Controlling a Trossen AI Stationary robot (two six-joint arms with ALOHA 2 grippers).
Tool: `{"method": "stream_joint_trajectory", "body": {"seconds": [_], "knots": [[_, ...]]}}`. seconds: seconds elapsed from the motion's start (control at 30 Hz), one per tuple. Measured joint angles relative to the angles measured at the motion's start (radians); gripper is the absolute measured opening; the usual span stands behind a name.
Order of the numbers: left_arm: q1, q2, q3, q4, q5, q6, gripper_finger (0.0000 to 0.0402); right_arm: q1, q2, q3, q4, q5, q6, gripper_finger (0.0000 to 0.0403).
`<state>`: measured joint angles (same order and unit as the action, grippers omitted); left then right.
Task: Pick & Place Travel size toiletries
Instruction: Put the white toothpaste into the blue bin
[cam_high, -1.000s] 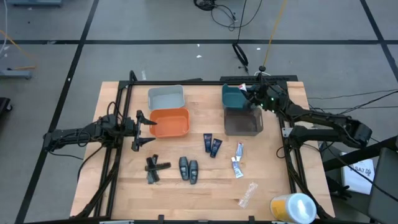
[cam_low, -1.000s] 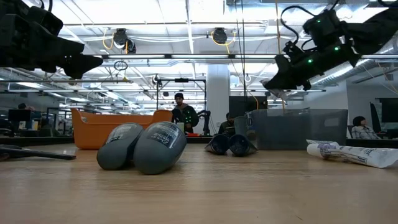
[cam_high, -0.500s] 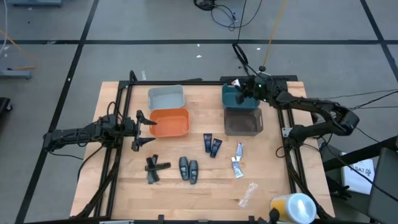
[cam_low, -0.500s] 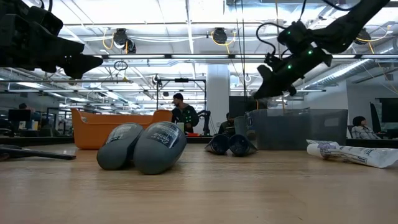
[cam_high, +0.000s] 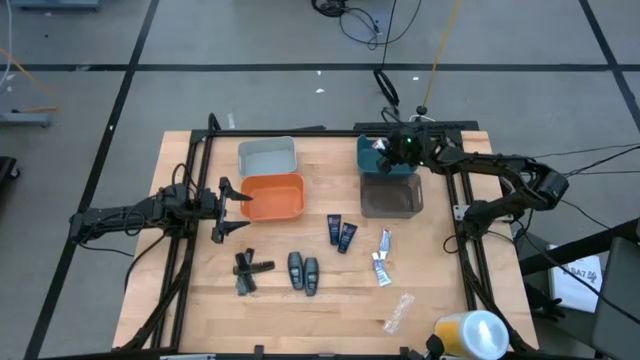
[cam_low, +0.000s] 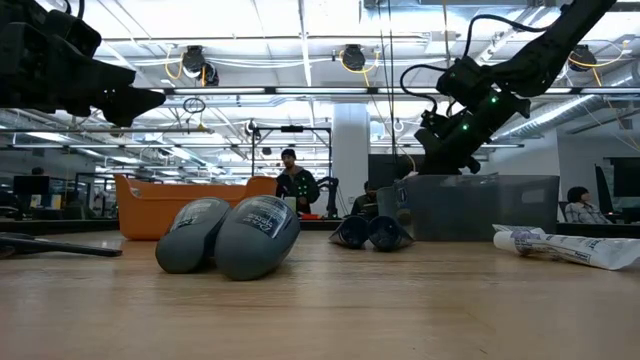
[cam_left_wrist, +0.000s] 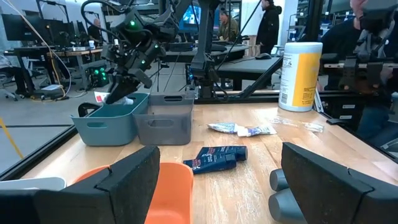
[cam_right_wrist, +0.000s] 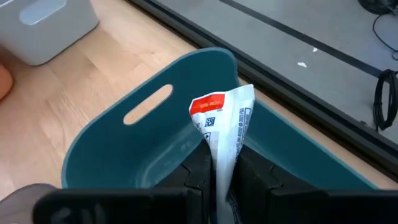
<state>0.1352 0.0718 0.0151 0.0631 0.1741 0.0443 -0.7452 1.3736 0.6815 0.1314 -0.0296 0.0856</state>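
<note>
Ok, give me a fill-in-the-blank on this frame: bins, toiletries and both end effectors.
1. The right end effector holds a silvery-white tube over the ____ bin.
2. The left end effector waits, jaws ____, beside the orange bin.
3. The two dark grey oval pieces lie on the ____.
4. Two ____ tubes lie near the grey bin.

Missing words: teal; open; table; dark blue

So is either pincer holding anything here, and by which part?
The right pincer grips a silvery-white tube by its lower end, over the teal bin. The left pincer is open and empty.
</note>
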Motion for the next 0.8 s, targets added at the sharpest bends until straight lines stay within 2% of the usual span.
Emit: {"method": "stream_joint_trajectory", "body": {"seconds": [0.4, 0.8], "knots": [[0.000, 0.000, 0.000, 0.000, 0.000, 0.000, 0.0328, 0.000, 0.000, 0.000, -0.002, 0.002, 0.024, 0.0052], [0.000, 0.000, 0.000, 0.000, 0.000, 0.000, 0.0328, 0.000, 0.000, -0.001, -0.001, 0.002, 0.023, 0.0116]]}}
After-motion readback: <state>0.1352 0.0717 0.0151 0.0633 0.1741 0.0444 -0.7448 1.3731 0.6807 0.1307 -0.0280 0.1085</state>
